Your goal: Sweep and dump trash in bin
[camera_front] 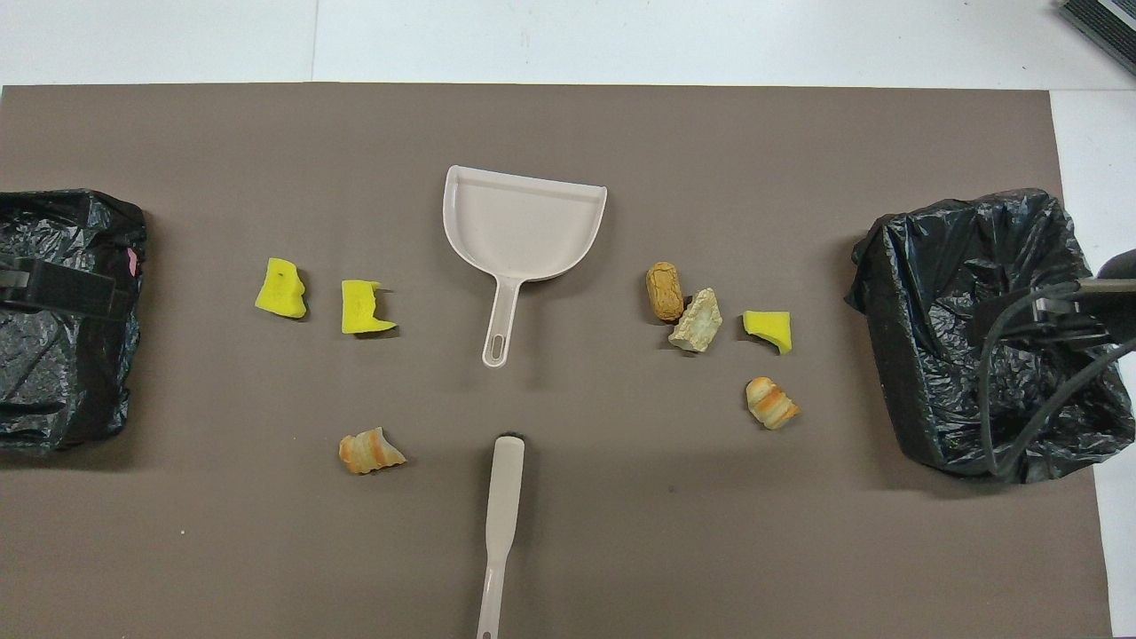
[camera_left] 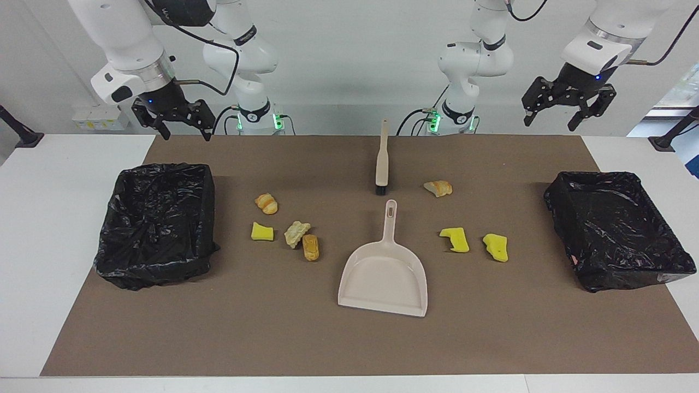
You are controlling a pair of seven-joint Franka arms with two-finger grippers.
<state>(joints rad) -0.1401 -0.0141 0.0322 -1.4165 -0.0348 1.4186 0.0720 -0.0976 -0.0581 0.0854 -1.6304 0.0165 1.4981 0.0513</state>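
Seven small trash chunks lie on the brown mat. Toward the right arm's end are a striped bread lump [camera_left: 266, 203], a yellow piece [camera_left: 261, 231], a tan lump [camera_left: 296, 233] and a brown lump [camera_left: 311, 247]. Toward the left arm's end are a bread lump [camera_left: 438, 188] and two yellow pieces [camera_left: 455, 239] [camera_left: 496, 246]. The beige dustpan [camera_left: 384, 273] lies mid-table, handle toward the robots. The brush [camera_left: 382, 161] lies nearer the robots, bristles toward the dustpan's handle. My right gripper [camera_left: 185, 131] and left gripper [camera_left: 549, 123] hang open and empty above the two bins.
A black-bagged bin [camera_left: 117, 218] stands at the right arm's end of the mat and another [camera_left: 562, 218] at the left arm's end. In the overhead view each gripper overlaps its bin [camera_front: 887, 293] [camera_front: 80, 213]. White table surrounds the mat [camera_left: 349, 344].
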